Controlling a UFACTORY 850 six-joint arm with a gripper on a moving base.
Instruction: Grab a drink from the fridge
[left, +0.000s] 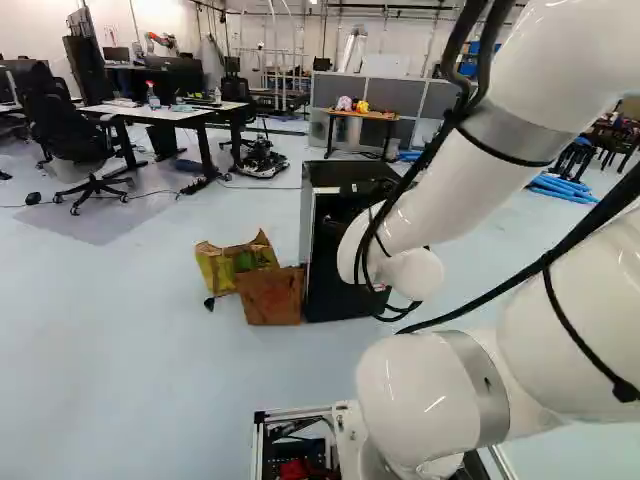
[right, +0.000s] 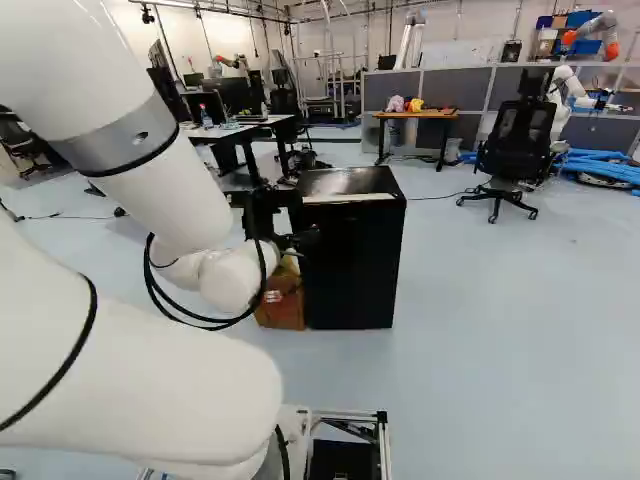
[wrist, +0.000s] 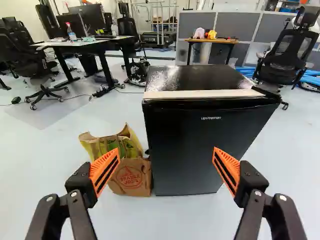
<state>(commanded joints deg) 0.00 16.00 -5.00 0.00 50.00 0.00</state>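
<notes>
A black fridge (wrist: 187, 145) stands upright on the floor, its door shut against the body, so whatever it holds is hidden and the drink's exact place inside cannot be told. The gripper (right: 270, 212) is near the fridge, at the end of the arm. In the wrist view the gripper (wrist: 166, 159) has its two fingers spread wide, the orange pads (wrist: 106, 170) well apart, with the fridge's front and part of the bags ahead of it, and neither finger grips anything.

Just beside the fridge are two paper bags: a yellow-green one (wrist: 111, 145), crumpled at its mouth, and a brown one (wrist: 131, 177) in front of it. What either bag contains cannot be made out. At the foot of the left base view, an open frame (left: 295, 412) holds dark parts and something red. Beyond, a bottle (wrist: 72, 35) is on a white-topped desk (wrist: 95, 42), and a wooden-topped table (wrist: 220, 40) bears a pink thing (wrist: 199, 33) and a yellow thing (wrist: 212, 34)
</notes>
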